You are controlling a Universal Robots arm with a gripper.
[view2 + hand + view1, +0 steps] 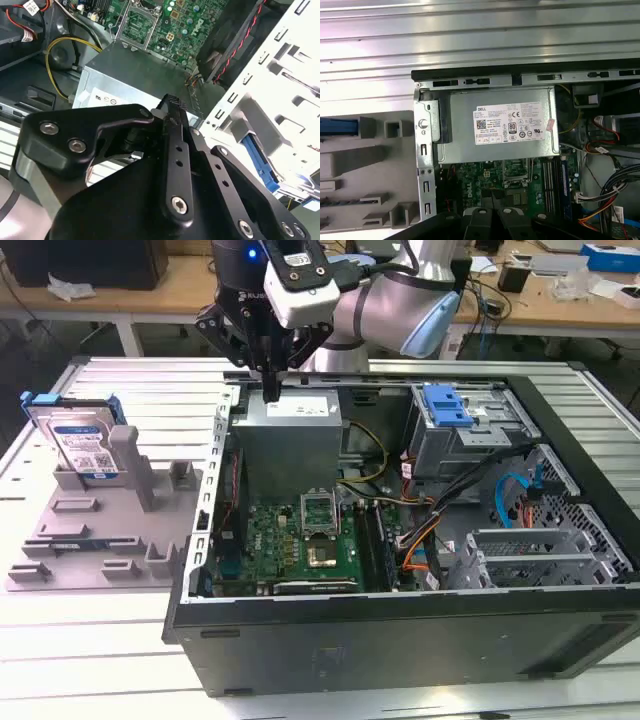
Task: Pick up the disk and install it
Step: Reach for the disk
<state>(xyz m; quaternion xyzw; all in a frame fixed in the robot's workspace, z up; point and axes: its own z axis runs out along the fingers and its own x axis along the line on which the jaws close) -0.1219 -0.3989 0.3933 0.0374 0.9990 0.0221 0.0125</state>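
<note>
One disk (80,440), a flat silver rectangle with a white-and-blue label and a bright blue plastic frame, stands on edge in the one grey plastic tray (90,545) (a moulded piece with blocky upright posts). The tray lies at the exterior view's left, beside the one open black computer case (400,645). The single gripper (270,388), black metal with its two jaws drawn together on nothing, hangs over the one boxy grey metal power supply (290,418) inside the case, well apart from the disk.
</note>
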